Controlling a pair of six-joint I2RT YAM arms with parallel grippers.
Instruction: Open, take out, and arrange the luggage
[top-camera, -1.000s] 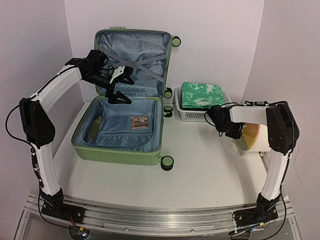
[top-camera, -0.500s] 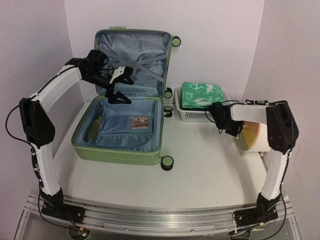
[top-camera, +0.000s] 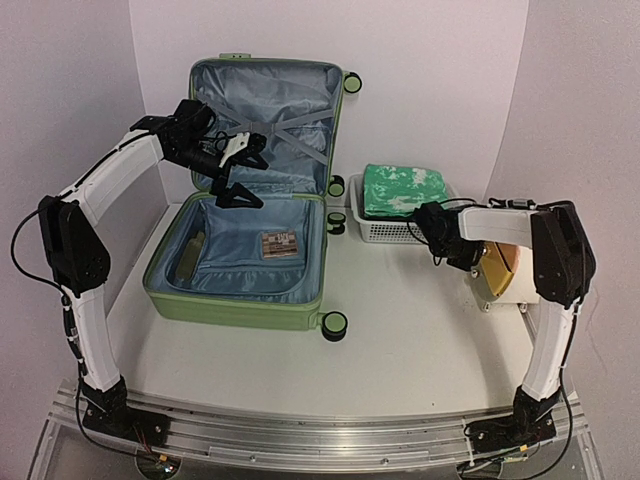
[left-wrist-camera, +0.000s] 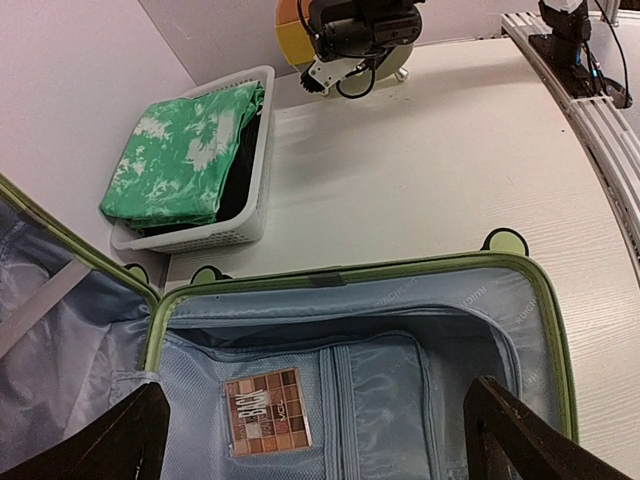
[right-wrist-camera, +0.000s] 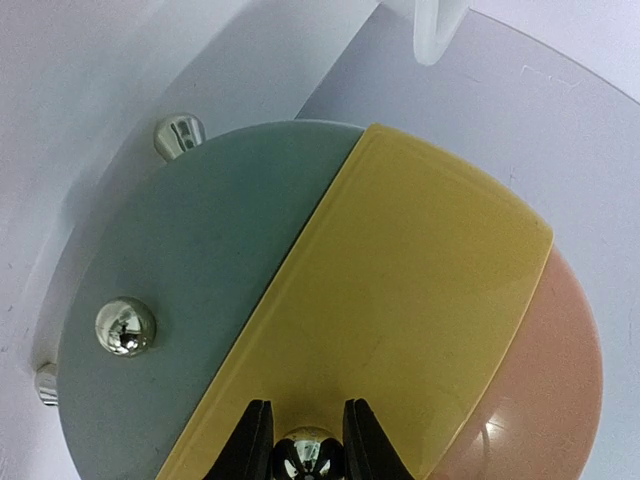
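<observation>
The light-green luggage (top-camera: 240, 310) lies open on the table, its lid upright against the back wall and its grey-blue lining showing. An eyeshadow palette (top-camera: 280, 243) and a greenish bottle (top-camera: 192, 252) lie in the lower half. My left gripper (top-camera: 250, 178) is open and empty, held above the lower half's back edge. In the left wrist view it (left-wrist-camera: 318, 385) hangs over the palette (left-wrist-camera: 267, 410). My right gripper (right-wrist-camera: 308, 445) is shut on a chrome knob (right-wrist-camera: 308, 458) on the yellow panel (right-wrist-camera: 400, 320) of the cream cylinder (top-camera: 505, 275).
A white mesh basket (top-camera: 385, 232) with a folded green cloth (top-camera: 403, 190) stands right of the luggage, between its wheels and the cylinder. The cylinder's face also has a teal panel (right-wrist-camera: 190, 250) with one chrome knob and a pink panel (right-wrist-camera: 540, 400).
My right gripper has shifted slightly back and closed on the knob. The left arm and the luggage have not moved.
</observation>
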